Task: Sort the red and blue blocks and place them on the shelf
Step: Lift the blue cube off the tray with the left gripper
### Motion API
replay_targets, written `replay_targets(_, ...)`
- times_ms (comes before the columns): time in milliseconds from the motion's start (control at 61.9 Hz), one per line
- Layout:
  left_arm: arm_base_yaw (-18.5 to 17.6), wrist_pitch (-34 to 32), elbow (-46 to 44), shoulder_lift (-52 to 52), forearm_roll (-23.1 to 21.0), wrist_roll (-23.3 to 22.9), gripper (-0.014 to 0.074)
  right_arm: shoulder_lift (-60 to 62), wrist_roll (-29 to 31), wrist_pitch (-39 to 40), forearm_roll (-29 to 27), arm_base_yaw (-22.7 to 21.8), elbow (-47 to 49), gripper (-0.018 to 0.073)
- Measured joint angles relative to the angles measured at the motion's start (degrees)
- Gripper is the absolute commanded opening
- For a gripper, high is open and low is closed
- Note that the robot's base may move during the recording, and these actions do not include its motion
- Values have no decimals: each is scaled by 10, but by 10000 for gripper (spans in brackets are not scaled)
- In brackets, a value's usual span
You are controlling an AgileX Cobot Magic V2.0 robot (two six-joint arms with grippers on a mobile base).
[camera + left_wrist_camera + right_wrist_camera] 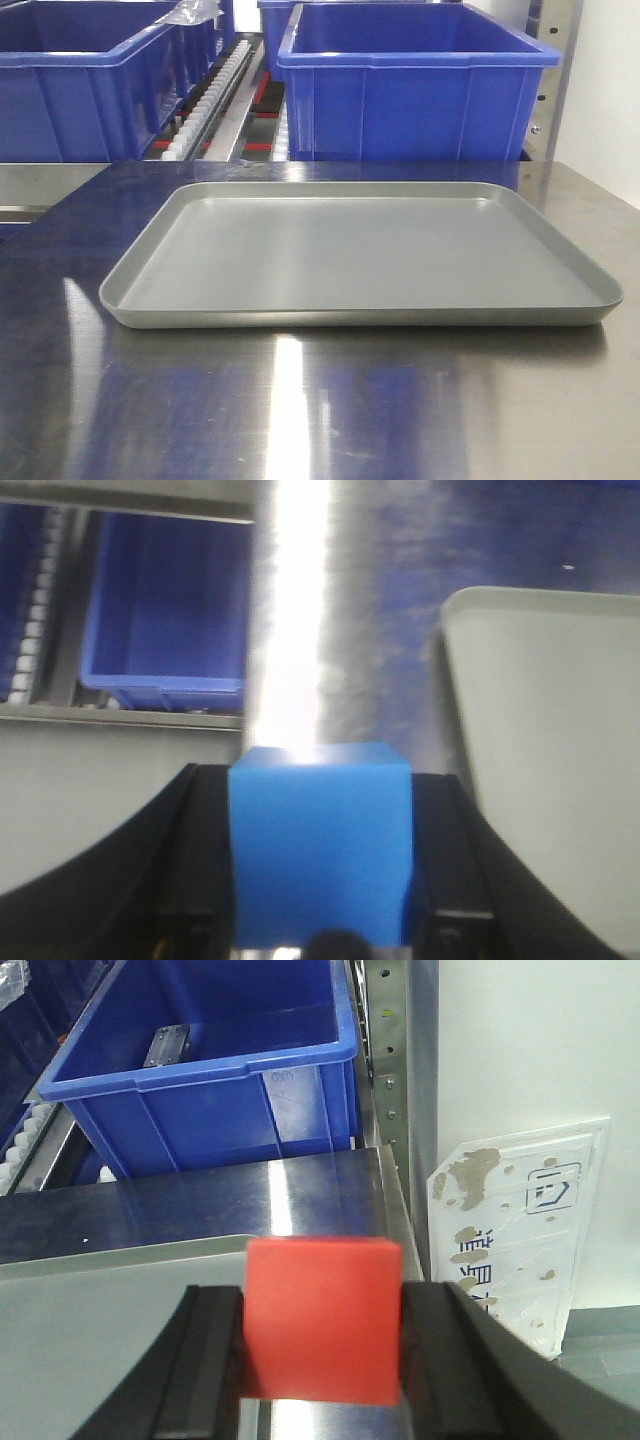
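Observation:
My left gripper (320, 880) is shut on the blue block (320, 840), held above the steel tabletop left of the grey tray (550, 760). My right gripper (322, 1345) is shut on the red block (322, 1320), held over the tray's right edge (110, 1310) near the table's right side. The shelf shows behind the table, with white roller tracks (215, 95) and a perforated upright (385, 1050). In the front view the grey tray (360, 255) holds nothing, and neither gripper nor block is in that view.
Large blue bins (420, 85) stand on the shelf behind the table; another (90, 80) stands at the left. One bin (210, 1050) holds a small dark object (168, 1045). A white printed panel (520, 1230) leans by the wall at the right.

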State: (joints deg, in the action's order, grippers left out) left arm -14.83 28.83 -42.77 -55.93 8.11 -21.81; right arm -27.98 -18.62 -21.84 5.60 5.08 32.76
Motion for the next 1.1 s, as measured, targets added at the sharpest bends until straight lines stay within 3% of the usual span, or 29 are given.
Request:
replay_targets(356,57,-34,117,157,-1,0,128,0,0,0,0,0,0,59)
replay_targets(1099,59,-38,127,174,25,0,127,0,0,0,0,0,0,59)
